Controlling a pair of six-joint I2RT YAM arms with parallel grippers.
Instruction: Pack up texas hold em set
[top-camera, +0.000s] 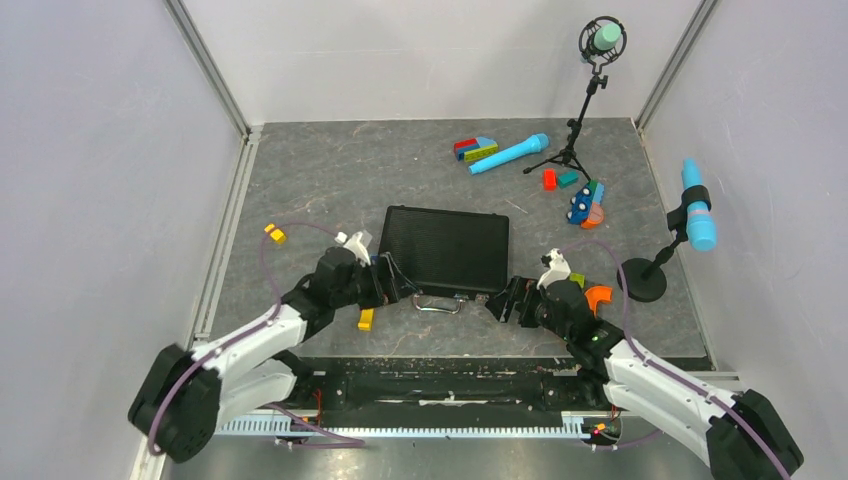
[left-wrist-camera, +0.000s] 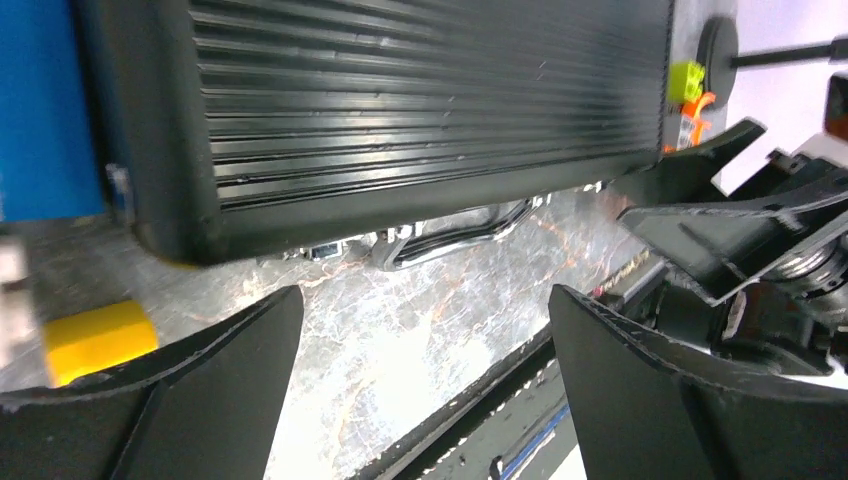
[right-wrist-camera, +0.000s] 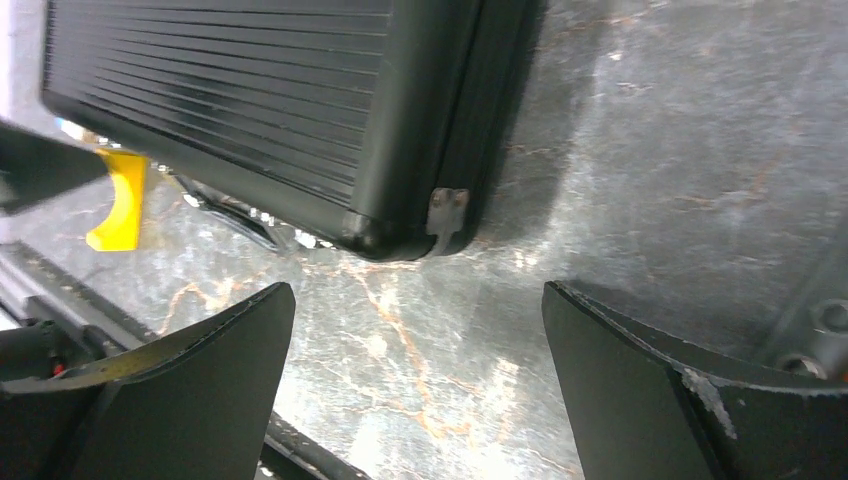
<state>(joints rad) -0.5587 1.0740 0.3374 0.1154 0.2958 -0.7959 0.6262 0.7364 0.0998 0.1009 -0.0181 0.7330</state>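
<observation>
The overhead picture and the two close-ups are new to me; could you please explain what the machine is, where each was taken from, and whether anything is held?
The machine is a pair of robot arms bolted at the near edge of the grey table. The overhead view looks down from above and behind them. It shows the left gripper and the right gripper at the near corners of a closed black ribbed case, whose silver handle faces the arms. Each close-up comes from a camera on one wrist, so the dark shapes at the bottom are that gripper's own fingers. Both grippers are open and hold nothing. Coloured toy blocks and a blue microphone lie farther back.
</observation>
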